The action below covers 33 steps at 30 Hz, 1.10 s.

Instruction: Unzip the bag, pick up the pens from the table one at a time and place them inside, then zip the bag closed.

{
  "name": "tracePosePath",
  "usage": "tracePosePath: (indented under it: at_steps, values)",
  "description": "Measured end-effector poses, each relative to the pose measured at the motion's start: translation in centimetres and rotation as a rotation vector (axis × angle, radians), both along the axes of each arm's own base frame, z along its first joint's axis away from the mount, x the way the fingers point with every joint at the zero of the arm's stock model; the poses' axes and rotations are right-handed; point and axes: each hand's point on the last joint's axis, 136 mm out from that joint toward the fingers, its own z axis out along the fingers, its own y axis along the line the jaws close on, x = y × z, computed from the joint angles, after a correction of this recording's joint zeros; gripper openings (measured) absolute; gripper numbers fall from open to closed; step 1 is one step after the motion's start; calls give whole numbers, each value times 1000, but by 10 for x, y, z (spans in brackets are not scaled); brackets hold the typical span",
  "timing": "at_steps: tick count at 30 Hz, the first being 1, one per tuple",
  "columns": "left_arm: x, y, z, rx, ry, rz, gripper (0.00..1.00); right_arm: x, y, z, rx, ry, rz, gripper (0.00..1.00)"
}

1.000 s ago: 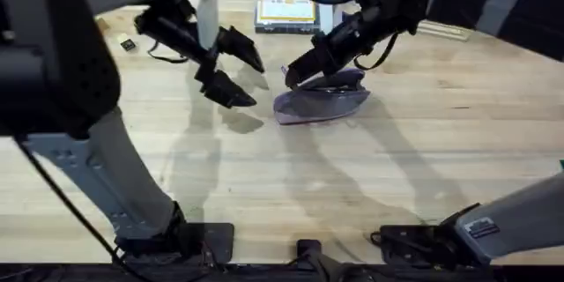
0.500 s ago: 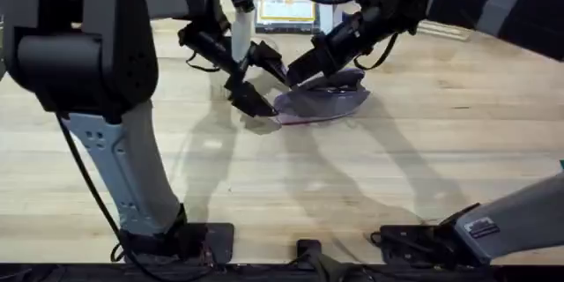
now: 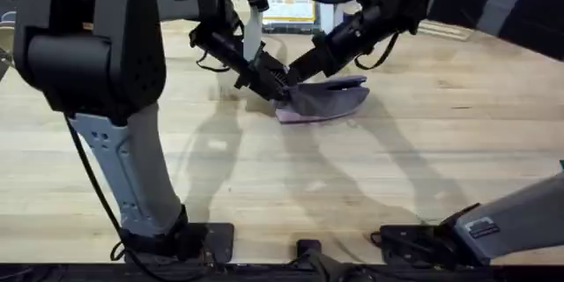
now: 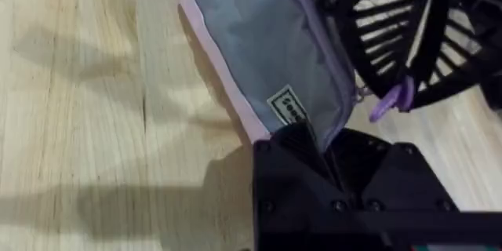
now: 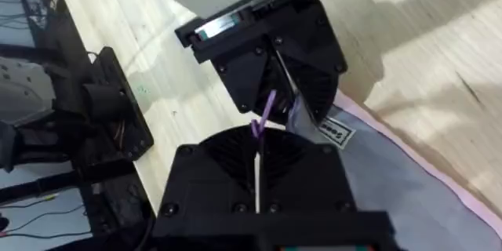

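Spanning the overhead view, the table (image 3: 423, 167) carries the bag (image 3: 328, 100) a little past its middle, lying flat with its long axis running left to right across the planks. Both arms converge on the bag's left end: the left gripper (image 3: 269, 77) reaches in from the left and the right gripper (image 3: 300, 66) crosses over from the right, so the two sets of jaws meet almost tip to tip there. In the left wrist view the left gripper's fingers are clamped on the corner of the grey panel beside the small label (image 4: 288, 107), anchoring that end. In the right wrist view the right gripper's fingers are pressed together on the thin purple zipper pull (image 5: 263, 114), though the pull is slight and I judge this grasp rather than see it plainly. From that pinch the zipper runs away rightward along the bag's length, so the opening stroke should travel along that axis, away from the left gripper.
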Motion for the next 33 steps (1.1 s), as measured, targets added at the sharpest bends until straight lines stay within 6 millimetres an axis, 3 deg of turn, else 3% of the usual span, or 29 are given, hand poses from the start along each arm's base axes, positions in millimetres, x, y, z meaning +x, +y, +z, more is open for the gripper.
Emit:
tracePosePath:
  at_steps: [15, 29, 30, 33]
  values:
    - [0, -1, 1, -6, 9, 7, 43, 20, -44, -1, 2, 57, -116, 31]
    - [1, -8, 8, -52, 15, 17, 43, 38, -105, -2, 7, 95, -247, 31]
    - [2, -10, 10, -65, 15, 20, 43, 41, -118, -4, -3, 103, -279, 31]
    - [1, -10, 10, -63, 14, 17, 43, 41, -133, -8, -33, 106, -302, 31]
